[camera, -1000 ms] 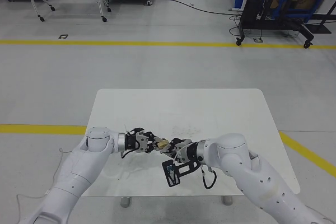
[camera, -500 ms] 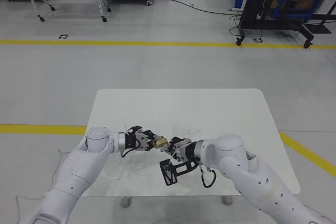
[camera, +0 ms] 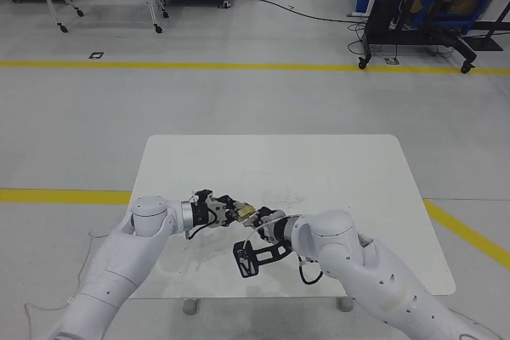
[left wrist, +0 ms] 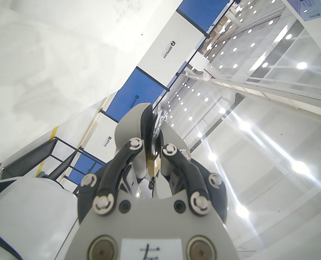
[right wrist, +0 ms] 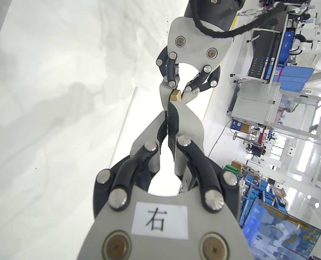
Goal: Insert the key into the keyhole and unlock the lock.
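Over the middle of the worktop (camera: 348, 170), the left jaws are clamping the brass lock (right wrist: 175, 95), and the right jaws, pinched shut presumably on the hidden key, are facing it head-on along one line, tips just meeting its body.
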Robot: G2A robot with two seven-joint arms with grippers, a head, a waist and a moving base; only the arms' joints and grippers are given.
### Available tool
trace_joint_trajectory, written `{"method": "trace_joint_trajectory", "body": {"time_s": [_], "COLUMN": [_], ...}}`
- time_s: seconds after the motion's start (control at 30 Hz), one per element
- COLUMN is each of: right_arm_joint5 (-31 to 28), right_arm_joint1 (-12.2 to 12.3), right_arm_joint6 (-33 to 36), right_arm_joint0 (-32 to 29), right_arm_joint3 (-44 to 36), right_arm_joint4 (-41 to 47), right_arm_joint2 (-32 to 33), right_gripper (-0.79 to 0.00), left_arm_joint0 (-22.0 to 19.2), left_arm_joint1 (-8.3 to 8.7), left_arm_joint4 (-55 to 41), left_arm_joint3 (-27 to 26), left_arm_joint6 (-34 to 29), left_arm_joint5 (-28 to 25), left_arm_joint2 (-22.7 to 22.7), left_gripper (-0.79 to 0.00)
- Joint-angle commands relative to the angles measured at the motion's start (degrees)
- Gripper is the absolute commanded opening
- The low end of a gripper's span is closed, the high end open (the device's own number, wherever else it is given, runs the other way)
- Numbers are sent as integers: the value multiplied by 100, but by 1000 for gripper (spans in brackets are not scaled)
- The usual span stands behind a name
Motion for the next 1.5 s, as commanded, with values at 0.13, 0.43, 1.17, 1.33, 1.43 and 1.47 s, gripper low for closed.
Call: {"method": "trace_joint_trajectory", "body": {"time_s": [0.13, 0.43, 1.17, 1.33, 1.43, 1.47], "right_arm_joint5": [145, 284, 134, 150, 161, 157], "right_arm_joint1": [-39, -71, -173, -212, -241, -251], "right_arm_joint6": [247, 308, 630, 704, 693, 686], "right_arm_joint0": [10, -16, 156, 205, 260, 283], "right_arm_joint3": [-20, -95, 125, 200, 284, 319], "right_arm_joint4": [24, 92, 105, 126, 165, 171], "right_arm_joint2": [-7, 31, -88, -155, -196, -222], "right_gripper": [-785, -785, -785, -785, -785, -785], "left_arm_joint0": [18, 30, 20, 17, 18, 16], "left_arm_joint1": [-11, -17, -27, -27, -25, -24], "left_arm_joint4": [-92, -173, -140, -143, -131, -127], "left_arm_joint3": [10, 0, 7, 10, 6, 8], "left_arm_joint6": [188, 274, 180, 155, 140, 136], "left_arm_joint5": [-71, -79, -82, -88, -96, -93], "left_arm_joint2": [-42, -75, -4, 0, 0, -1], "left_gripper": [-785, -785, -785, -785, -785, -785]}}
